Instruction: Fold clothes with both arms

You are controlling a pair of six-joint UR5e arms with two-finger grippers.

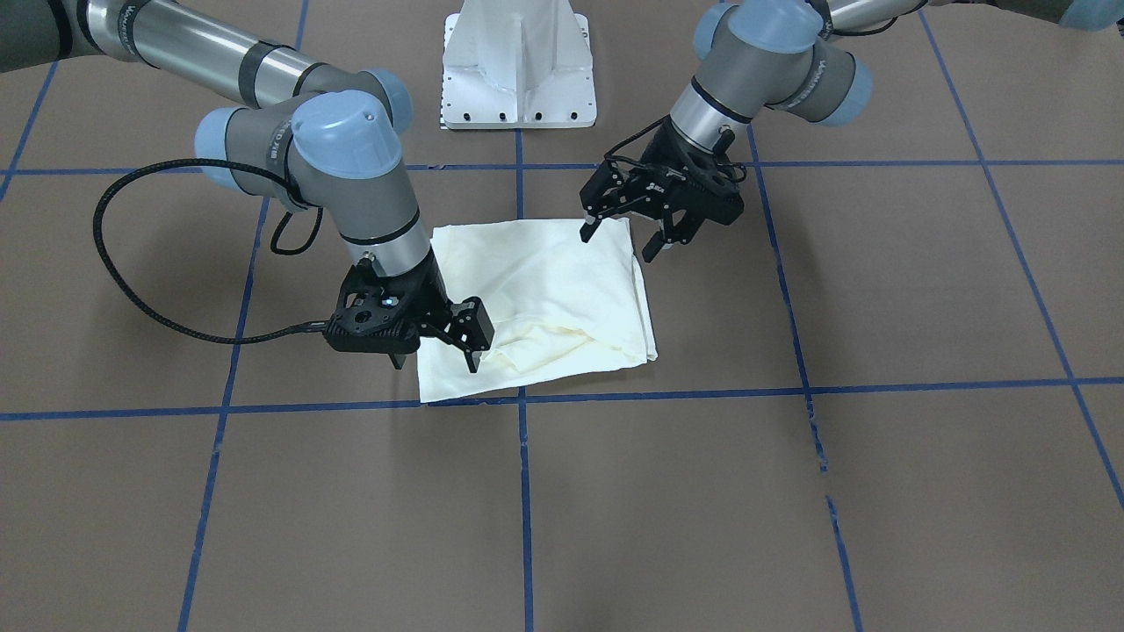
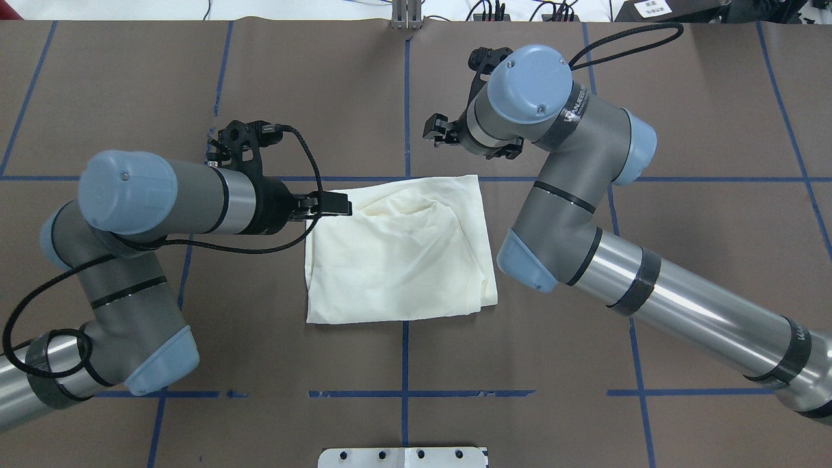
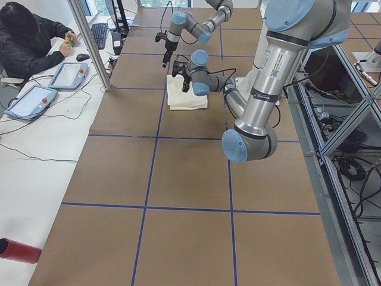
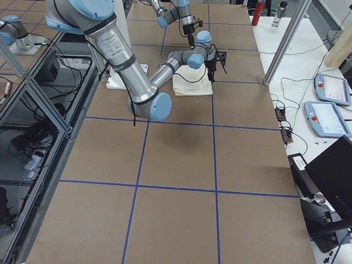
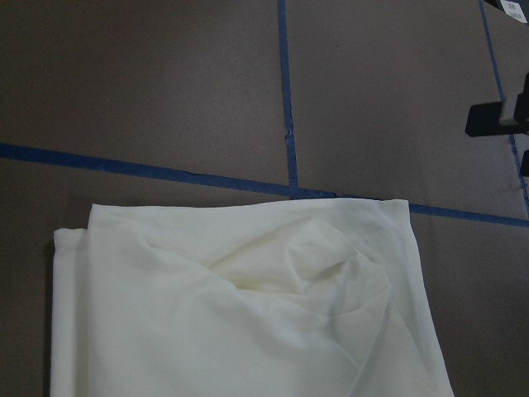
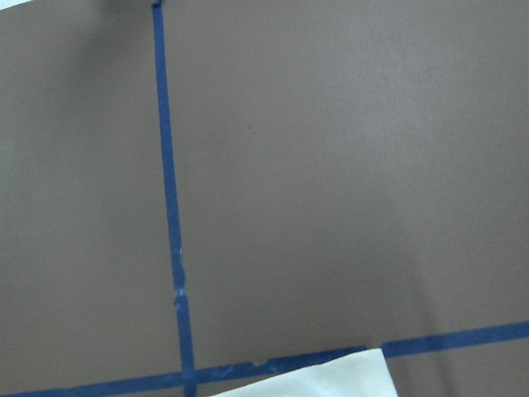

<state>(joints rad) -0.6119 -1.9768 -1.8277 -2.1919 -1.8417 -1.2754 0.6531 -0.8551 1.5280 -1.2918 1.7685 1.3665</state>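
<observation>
Front-facing view: my left gripper (image 1: 619,246) hangs above the table (image 1: 878,483) with its jaws spread wide and nothing between them. Its wrist slants down toward the shirt (image 1: 544,290), whose near corner lies under the fingertips. My right gripper (image 1: 436,364) points nearly straight down, also spread wide and empty. The shirt's opposite corner lies directly below it; they do not touch. The shirt lies folded in a rough rectangle, plain cream side up, with a rumpled fold on the side nearer my right gripper.

Overhead view: my left arm (image 2: 130,195) doubles back at the elbow and its wrist lies level, with the shirt just ahead of the fingers. My right arm (image 2: 682,299) reaches in long, bends upward, and turns its wrist cap to the camera.

Side views: both grippers are too small to judge.

Left wrist view: the shirt's rumpled end lies below the tool, with blue tape lines (image 5: 285,99) beyond it.

Right wrist view: bare table and crossing tape lie beneath, with one shirt corner at the lower edge.
</observation>
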